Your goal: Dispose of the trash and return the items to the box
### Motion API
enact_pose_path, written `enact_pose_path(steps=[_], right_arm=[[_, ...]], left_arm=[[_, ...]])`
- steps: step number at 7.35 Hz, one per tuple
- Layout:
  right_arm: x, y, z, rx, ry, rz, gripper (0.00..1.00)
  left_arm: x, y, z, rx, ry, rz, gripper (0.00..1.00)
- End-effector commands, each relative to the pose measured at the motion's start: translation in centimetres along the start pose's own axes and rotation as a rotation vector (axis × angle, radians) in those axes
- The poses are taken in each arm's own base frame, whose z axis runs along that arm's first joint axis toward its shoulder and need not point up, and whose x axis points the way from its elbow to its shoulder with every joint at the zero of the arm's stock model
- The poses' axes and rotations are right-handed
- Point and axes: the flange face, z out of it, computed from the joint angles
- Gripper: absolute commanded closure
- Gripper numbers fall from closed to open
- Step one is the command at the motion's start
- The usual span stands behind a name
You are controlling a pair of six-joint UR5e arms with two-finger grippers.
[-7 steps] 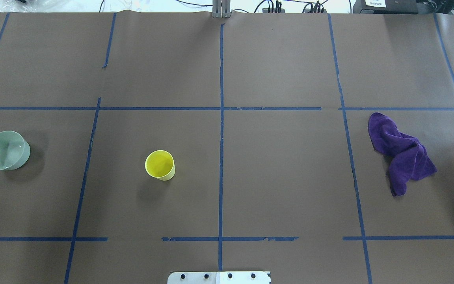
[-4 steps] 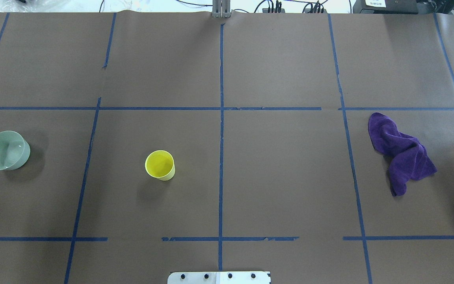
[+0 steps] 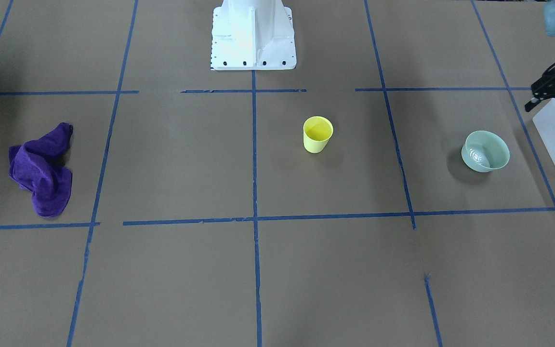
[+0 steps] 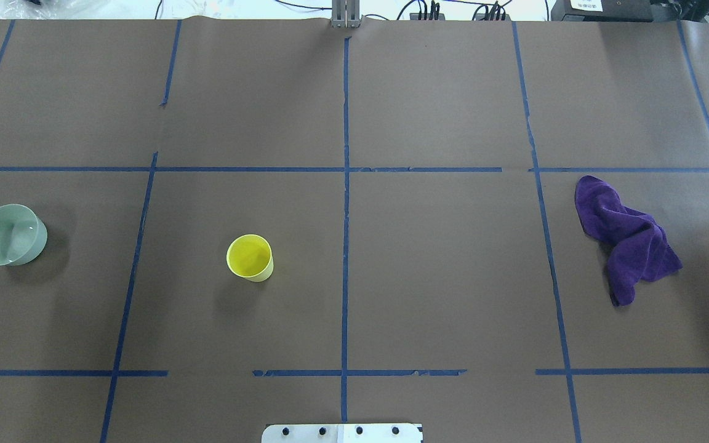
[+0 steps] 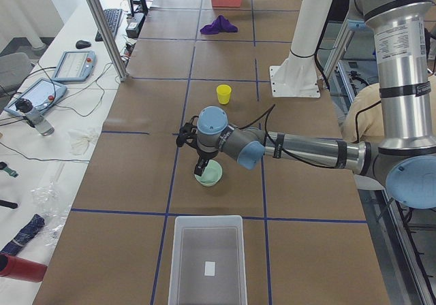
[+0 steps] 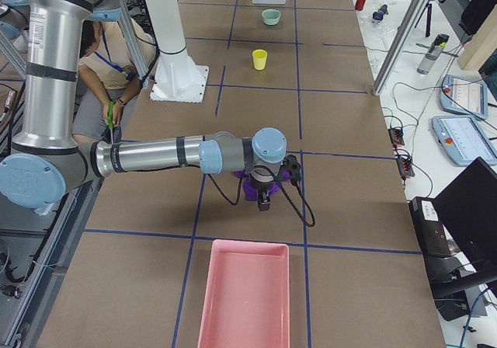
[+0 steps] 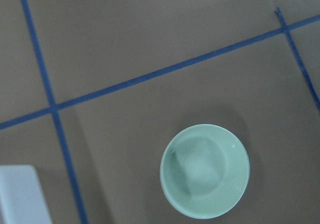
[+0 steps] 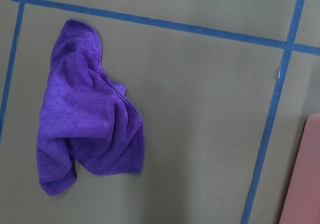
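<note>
Brown taped table (image 3: 306,270), left gripper (image 3: 548,114) raised near mint bowl (image 3: 485,151), jaws apart, right gripper (image 6: 264,201) open

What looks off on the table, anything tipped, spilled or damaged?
Nothing tipped or spilled: the yellow cup and green bowl stand upright. Only the purple cloth lies crumpled, and the blue tape grid has gaps and frayed ends.
</note>
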Motion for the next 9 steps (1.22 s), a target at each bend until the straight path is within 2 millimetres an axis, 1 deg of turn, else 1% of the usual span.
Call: enact_pose_path(steps=[1, 2, 3, 4, 5, 6, 7, 8, 9], right_arm=[[0.0, 0.0, 0.0, 0.0, -0.005, -0.001, 0.0], [-0.1, 0.0, 0.0, 0.001, -0.005, -0.002, 0.0], [-0.1, 0.0, 0.0, 0.001, -0.005, -0.002, 0.0], [-0.1, 0.0, 0.0, 0.001, -0.005, -0.003, 0.0], [0.0, 0.1, 0.0, 0.0, -0.005, -0.002, 0.0], [-0.1, -0.2, 0.0, 0.0, -0.003, -0.005, 0.0], [-0.6, -0.6, 0.0, 0.001, -0.003, -0.018, 0.0], [-0.8, -0.6, -0.2, 0.006, -0.002, -0.022, 0.0], [-0.5, -0.5, 0.0, 0.001, -0.004, -0.015, 0.0]], left_arm=[[12.3, -1.4, 5.8, -0.061, 0.126, -0.147, 0.0], [18.9, -2.0, 9.0, -0.068, 0.132, -0.246, 0.0], [22.9, -1.8, 11.1, -0.078, 0.137, -0.328, 0.0], [26.1, -2.4, 12.5, -0.124, 0.121, -0.393, 0.0], [31.3, -5.1, 12.7, -0.147, 0.079, -0.409, 0.0], [34.4, -6.7, 13.8, -0.101, -0.013, -0.412, 0.0], [36.6, -7.6, 14.8, -0.09, -0.078, -0.407, 0.0], [37.4, -7.9, 14.6, -0.086, -0.07, -0.402, 0.0], [37.9, -7.8, 14.8, -0.091, -0.066, -0.397, 0.0]])
